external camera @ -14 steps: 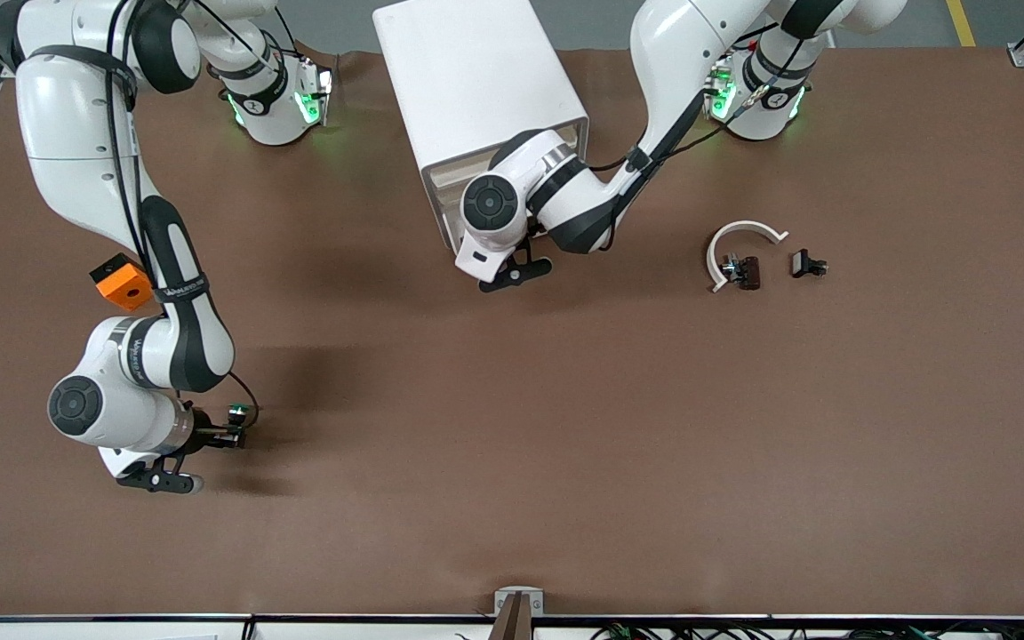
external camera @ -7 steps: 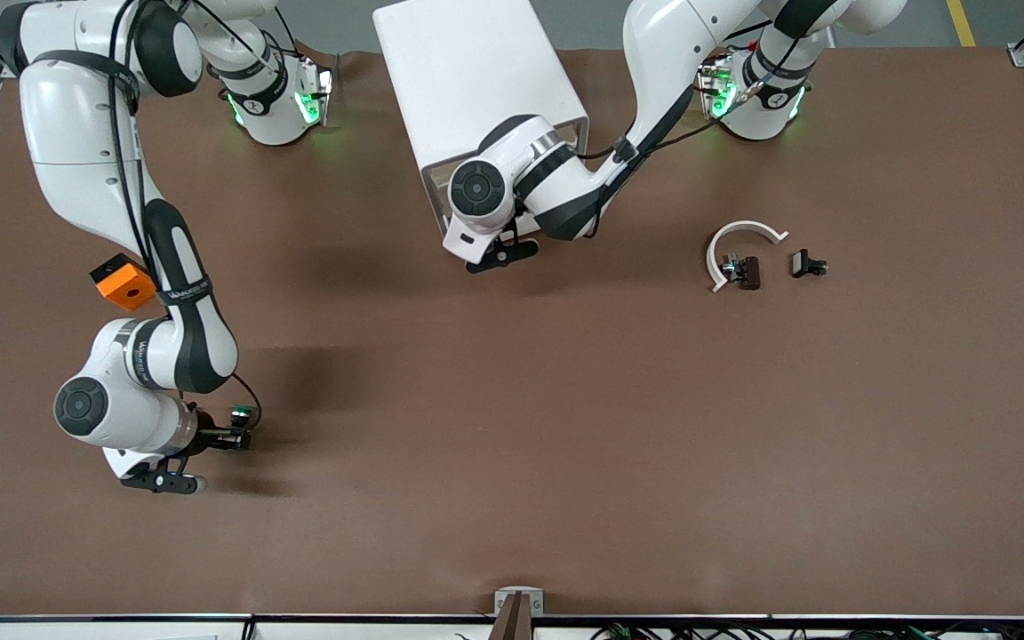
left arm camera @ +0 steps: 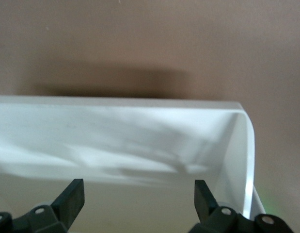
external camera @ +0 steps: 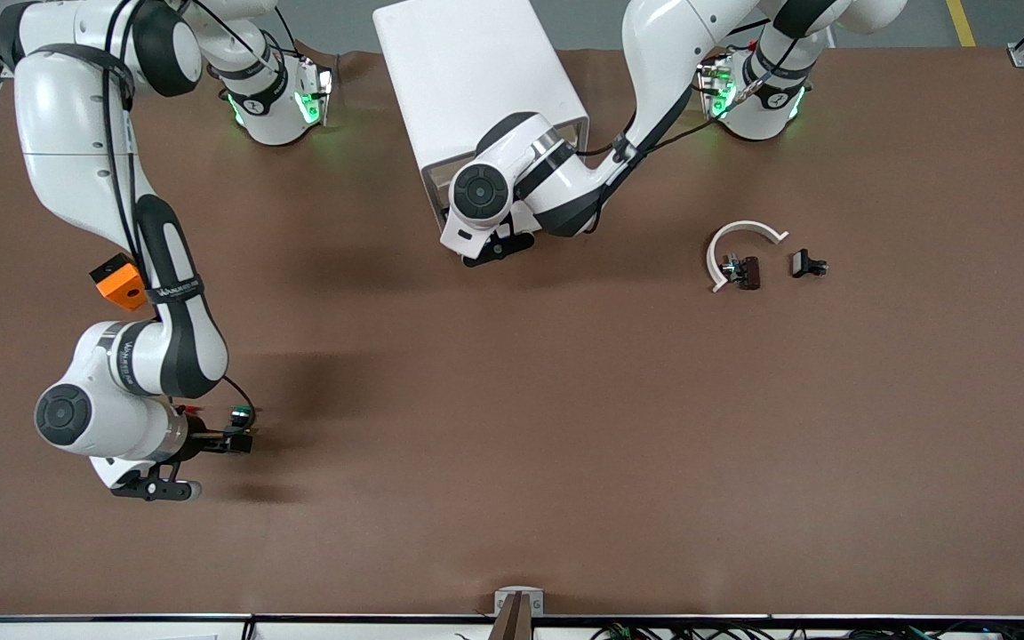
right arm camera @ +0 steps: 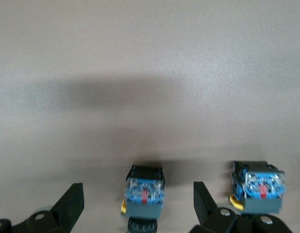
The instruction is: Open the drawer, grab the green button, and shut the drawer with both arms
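The green-capped button [external camera: 243, 413] stands on the table toward the right arm's end. My right gripper [external camera: 232, 437] is low beside it, open. In the right wrist view a button with a blue-grey base [right arm camera: 144, 194] sits between the open fingers, untouched, its cap hidden. The white cabinet [external camera: 476, 80] stands between the arm bases. My left gripper [external camera: 496, 246] is at its front, open and empty. The left wrist view shows it [left arm camera: 137, 204] over the white tray of a drawer [left arm camera: 140, 136], with brown table past the tray's wall. In the front view the left hand hides the drawer.
A second blue-based button [right arm camera: 259, 187] lies just outside one right finger. An orange block [external camera: 124, 283] sits by the right arm. A white curved piece [external camera: 734, 236] and two small black parts [external camera: 743, 271] [external camera: 807, 264] lie toward the left arm's end.
The left hand has moved in toward the cabinet front. The right arm has drawn back a little toward its end of the table, and the green button has stayed put.
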